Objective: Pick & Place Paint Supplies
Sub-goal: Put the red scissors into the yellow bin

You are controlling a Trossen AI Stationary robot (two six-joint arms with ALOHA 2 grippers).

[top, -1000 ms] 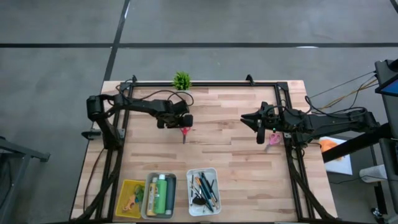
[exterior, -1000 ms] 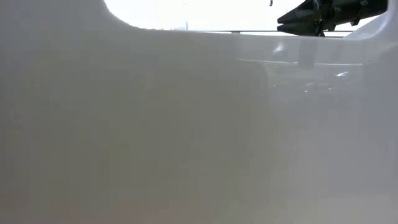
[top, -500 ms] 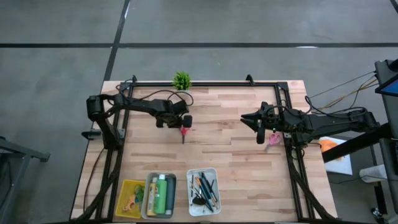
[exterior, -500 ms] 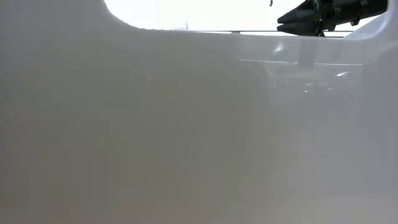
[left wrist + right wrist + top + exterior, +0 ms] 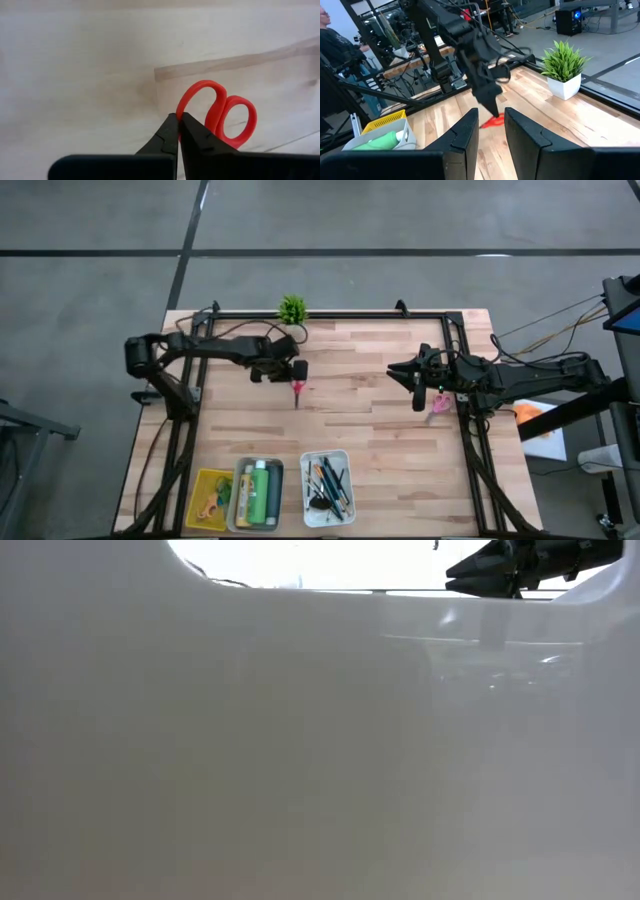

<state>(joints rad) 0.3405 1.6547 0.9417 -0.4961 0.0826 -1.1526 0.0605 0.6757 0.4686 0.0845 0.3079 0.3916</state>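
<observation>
Red-handled scissors (image 5: 296,391) hang just above the wooden table (image 5: 360,430), left of its middle. My left gripper (image 5: 296,377) stands over their handle end, pointing down, and is shut at one handle loop (image 5: 200,97). The right wrist view shows the same scissors (image 5: 493,122) under that gripper. My right gripper (image 5: 402,372) waits above the table's right half, open with nothing between its fingers (image 5: 465,131). Pink scissors (image 5: 440,403) lie on the table beside the right arm's wrist. My left gripper pinches the rim of one red handle loop (image 5: 179,107) between its two fingertips. The fingers come from above, pointing down. The tips hide the spot of contact itself. The scissors are held just above the table.
Three trays stand at the near edge: a yellow one (image 5: 200,485), a grey one (image 5: 240,470) with green bottles, and a white one (image 5: 308,460) with brushes. A small potted plant (image 5: 292,308) stands at the far edge. A pale surface close up fills most of the low view.
My left gripper has shut on the red scissors' handle loop. The scissors have been lifted off the table. My right arm has kept still.
</observation>
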